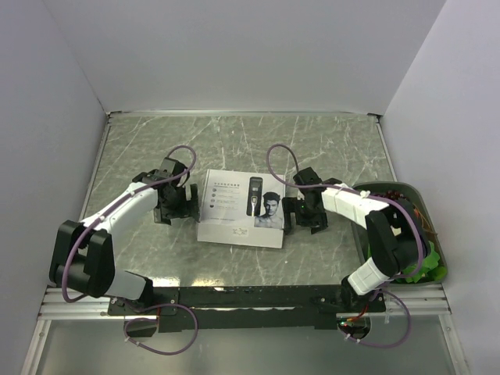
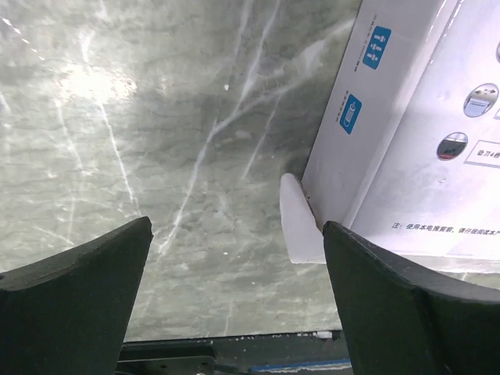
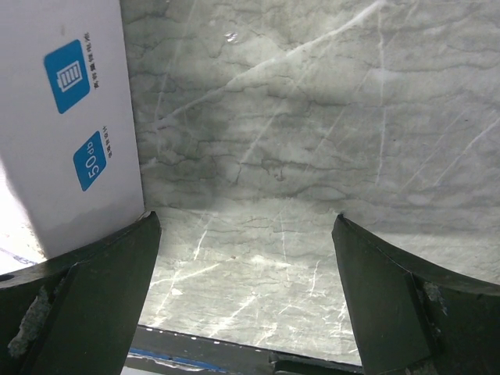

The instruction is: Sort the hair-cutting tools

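The hair-cutting tools are out of view; only a printed clipper and a man's face show on the lid of the closed white box point(image 1: 234, 211) at the table's middle. My left gripper point(image 1: 187, 205) stands open at the box's left side. In the left wrist view the left gripper point(image 2: 237, 226) has bare table between its fingers, and its right finger point(image 2: 391, 297) is beside the box point(image 2: 406, 156) and a white flap point(image 2: 301, 226). My right gripper point(image 1: 294, 215) stands open at the box's right side. In the right wrist view the right gripper point(image 3: 244, 217) is empty, its left finger point(image 3: 86, 289) against the box's wall point(image 3: 70, 117).
A green bin point(image 1: 432, 269) with dark contents sits at the right edge, behind the right arm's base. The marbled grey table point(image 1: 234, 144) is walled by white panels at the back and sides. A black rail point(image 1: 250, 297) runs along the near edge.
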Controlling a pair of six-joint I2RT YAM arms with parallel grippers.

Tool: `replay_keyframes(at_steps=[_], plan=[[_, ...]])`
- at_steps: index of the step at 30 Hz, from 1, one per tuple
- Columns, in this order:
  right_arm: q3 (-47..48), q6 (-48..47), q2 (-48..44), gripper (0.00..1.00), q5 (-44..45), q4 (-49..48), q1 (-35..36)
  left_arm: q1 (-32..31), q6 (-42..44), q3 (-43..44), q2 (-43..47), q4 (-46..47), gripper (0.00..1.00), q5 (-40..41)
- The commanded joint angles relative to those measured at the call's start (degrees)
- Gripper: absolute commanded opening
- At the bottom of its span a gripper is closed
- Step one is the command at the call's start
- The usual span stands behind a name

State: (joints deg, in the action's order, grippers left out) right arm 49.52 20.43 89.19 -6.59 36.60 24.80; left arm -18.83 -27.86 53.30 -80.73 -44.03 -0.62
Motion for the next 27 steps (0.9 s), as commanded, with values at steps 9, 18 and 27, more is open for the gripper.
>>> replay_keyframes(at_steps=[9,18,27], plan=[[0.8,-0.4,-2.5,1.00,-1.4,0.7,2.4,-1.4,-0.8,1.5,-0.3,3.8,0.99,0.4],[0.7,1.8,-4.6,1.00,0.7,0.5,2.3,-0.9,-0.9,2.9,-7.6,7.7,0.98,2.8],[-1.3,4.0,-6.1,1.00,0.6,-0.7,2.3,-0.5,0.4,5.1,-10.9,6.8,0.97,1.9]])
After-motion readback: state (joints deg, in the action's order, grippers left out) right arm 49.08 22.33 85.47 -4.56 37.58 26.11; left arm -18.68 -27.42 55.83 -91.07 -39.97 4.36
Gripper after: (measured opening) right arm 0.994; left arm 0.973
